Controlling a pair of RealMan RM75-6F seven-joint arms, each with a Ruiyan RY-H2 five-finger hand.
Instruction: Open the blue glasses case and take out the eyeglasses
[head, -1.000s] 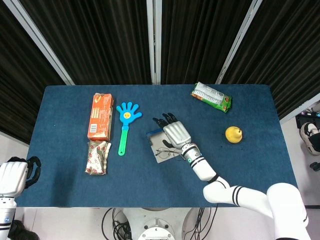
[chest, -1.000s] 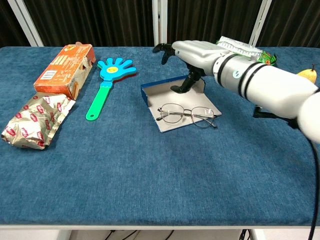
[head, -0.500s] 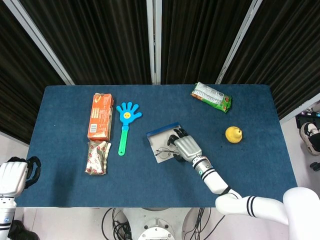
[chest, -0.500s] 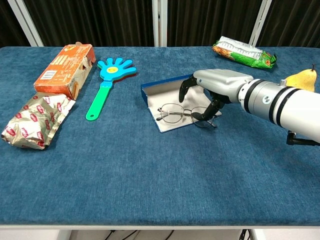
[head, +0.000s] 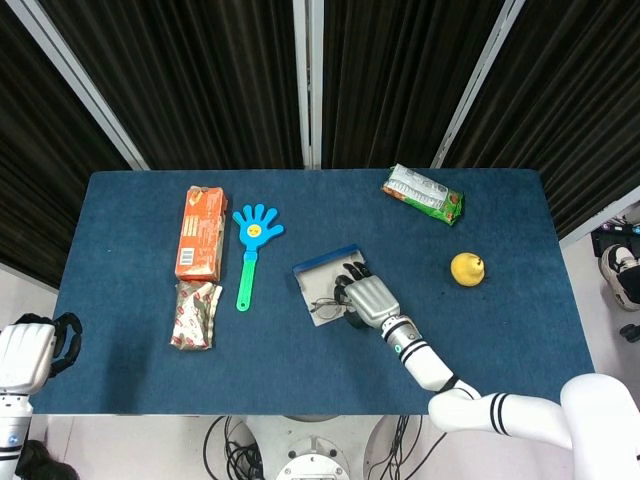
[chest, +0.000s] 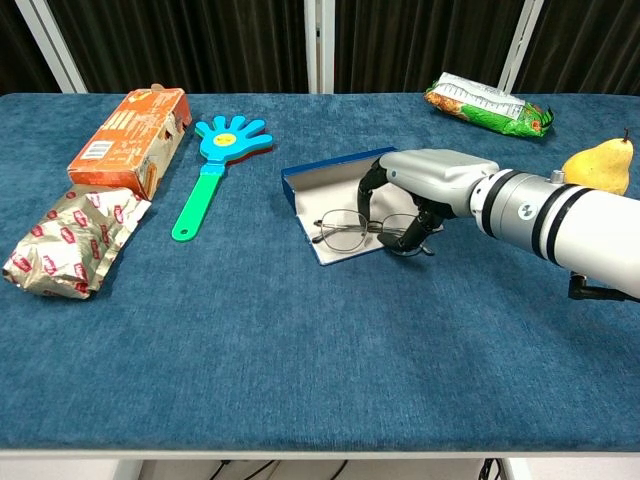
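Step in hand: extraction. Blue glasses case lies open just right of the clapper; eyeglasses rest on it. Right hand curls over their right lens, grasp unconfirmed. Next: pinch frame, lift clear.

Glasses case: blue, open, lying flat near the middle of the counter; pale grey inside faces up, raised blue edge along the far side
Eyeglasses: thin dark wire frame, round clear lenses; lying on the case's open grey face, lenses toward its near edge; right lens partly hidden under the right robot hand
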